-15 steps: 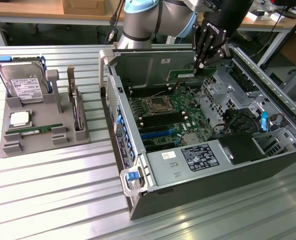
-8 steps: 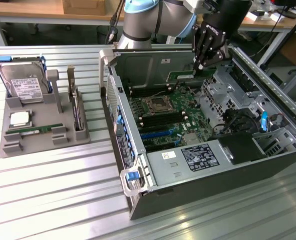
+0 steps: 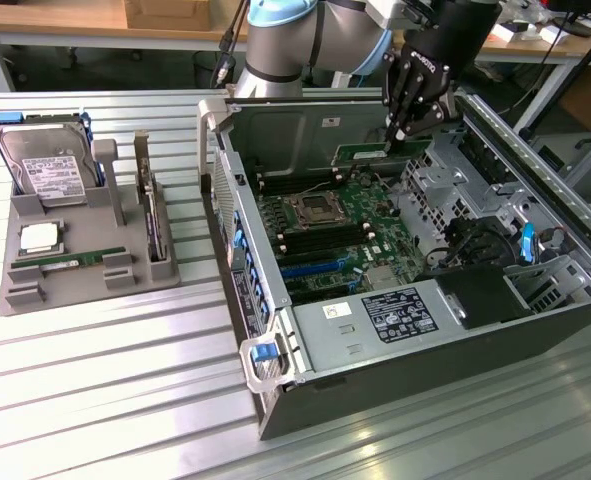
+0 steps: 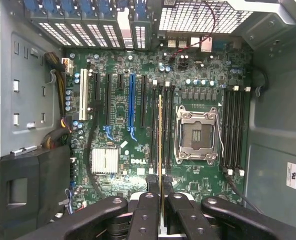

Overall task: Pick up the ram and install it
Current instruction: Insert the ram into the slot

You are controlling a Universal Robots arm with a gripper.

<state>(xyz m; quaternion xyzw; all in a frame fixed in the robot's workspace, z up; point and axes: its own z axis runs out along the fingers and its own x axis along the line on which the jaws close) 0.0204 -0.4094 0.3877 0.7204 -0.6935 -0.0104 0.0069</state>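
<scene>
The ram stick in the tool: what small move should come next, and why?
Probably lower it straight down, slowly. The tool holds the ram stick on edge above the green board, in line with the long black slots beside the empty chip socket, and it does not look seated yet.

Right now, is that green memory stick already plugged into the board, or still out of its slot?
Out. The ram stands on edge, pinched in the gripper, above the motherboard beside the empty processor socket.

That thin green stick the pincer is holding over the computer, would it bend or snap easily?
The ram looks stiff: held near its middle in the pincer, it runs straight, without sagging. Being so thin, it probably weighs little. Sideways force might crack it, so I'd guess fragile.
</scene>
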